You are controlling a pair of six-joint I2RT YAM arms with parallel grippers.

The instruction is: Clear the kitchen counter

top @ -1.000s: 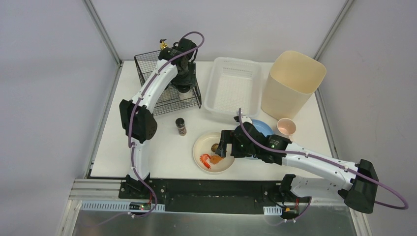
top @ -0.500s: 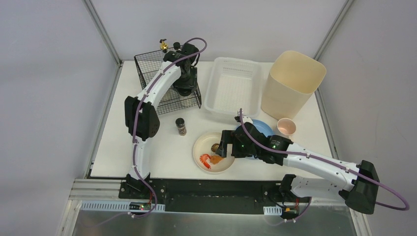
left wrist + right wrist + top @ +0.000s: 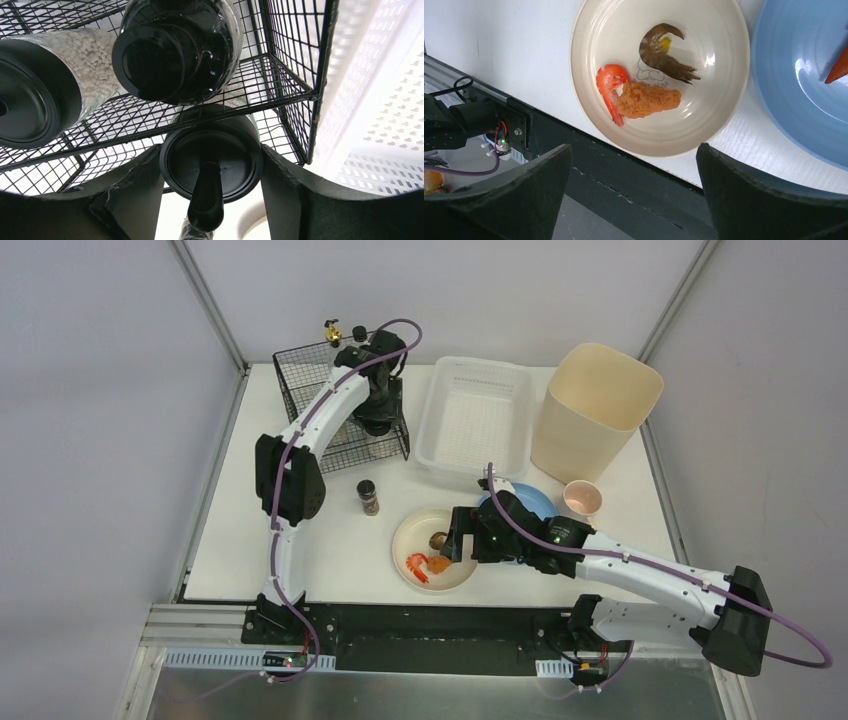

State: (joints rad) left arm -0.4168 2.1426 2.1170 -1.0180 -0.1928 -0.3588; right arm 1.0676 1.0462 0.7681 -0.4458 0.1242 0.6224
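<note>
At the wire basket [image 3: 300, 380], opening left fingers around a jar's lid, right fingers [image 3: 524, 200] spread; could knock neighbouring jars [image 3: 170, 50] on release.

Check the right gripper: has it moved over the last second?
No. In the top view the right gripper stays open above the cream bowl's right edge, in the same spot beside the blue plate.

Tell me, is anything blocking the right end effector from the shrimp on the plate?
Nothing visible does. The open right end effector hangs above the cream plate, and the fried shrimp lies uncovered on it.
</note>
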